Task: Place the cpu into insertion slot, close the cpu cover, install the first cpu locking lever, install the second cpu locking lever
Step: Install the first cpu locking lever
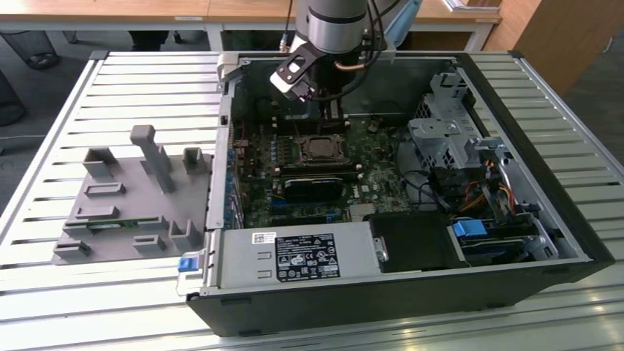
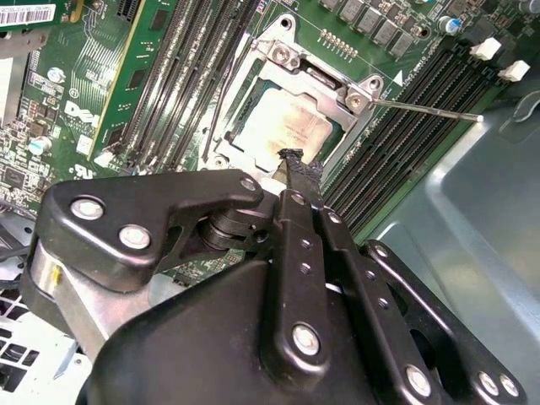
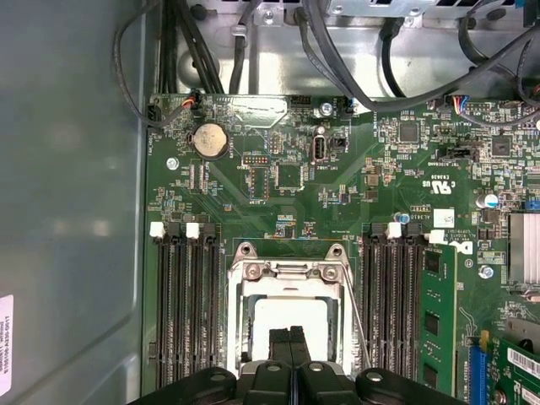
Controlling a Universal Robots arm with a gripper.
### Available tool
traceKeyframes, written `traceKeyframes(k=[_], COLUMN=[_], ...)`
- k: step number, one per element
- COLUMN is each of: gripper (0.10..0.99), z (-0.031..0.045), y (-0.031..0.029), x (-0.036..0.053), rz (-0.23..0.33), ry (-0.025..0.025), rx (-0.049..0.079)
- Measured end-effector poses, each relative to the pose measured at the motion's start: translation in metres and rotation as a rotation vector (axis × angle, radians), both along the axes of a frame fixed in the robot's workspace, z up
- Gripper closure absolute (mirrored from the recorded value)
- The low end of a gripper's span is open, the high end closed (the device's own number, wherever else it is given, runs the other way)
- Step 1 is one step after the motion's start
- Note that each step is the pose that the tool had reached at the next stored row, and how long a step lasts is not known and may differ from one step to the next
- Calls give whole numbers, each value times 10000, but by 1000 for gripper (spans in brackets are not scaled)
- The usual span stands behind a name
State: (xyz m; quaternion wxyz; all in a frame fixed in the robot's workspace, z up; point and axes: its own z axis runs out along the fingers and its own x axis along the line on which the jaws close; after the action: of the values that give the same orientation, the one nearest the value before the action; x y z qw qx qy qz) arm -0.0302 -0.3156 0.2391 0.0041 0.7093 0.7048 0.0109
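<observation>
Already your cpu lies in the slot with the cover down over it. Your gripper, fingers pinched together and empty, hovers at the cover's edge. One lever juts out, so locking looks undone.

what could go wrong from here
The gripper hangs right over the cpu; a slip down could scratch its face.
One locking lever appears to stick out unlatched, so the cpu cover may lift.
That lever runs over the memory slots; a sweep could snag them.
</observation>
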Motion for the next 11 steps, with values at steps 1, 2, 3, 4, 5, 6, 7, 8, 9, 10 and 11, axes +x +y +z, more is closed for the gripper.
traceKeyframes(k=[1,2,3,4,5,6,7,8,9,10,11], gripper=[980,980,980,980,980,980,980,980,980,980,980], z=[4,6,9,12,14,15,16,18,20,22,24], y=[0,0,0,0,0,0,0,0,0,0,0], x=[0,0,0,0,0,0,0,0,0,0,0], rz=[0,0,0,0,0,0,0,0,0,0,-1], ry=[0,0,0,-1,0,-1,-1,0,0,0,0], rx=[1,1,1,0,0,2,1,1,0,0,0])
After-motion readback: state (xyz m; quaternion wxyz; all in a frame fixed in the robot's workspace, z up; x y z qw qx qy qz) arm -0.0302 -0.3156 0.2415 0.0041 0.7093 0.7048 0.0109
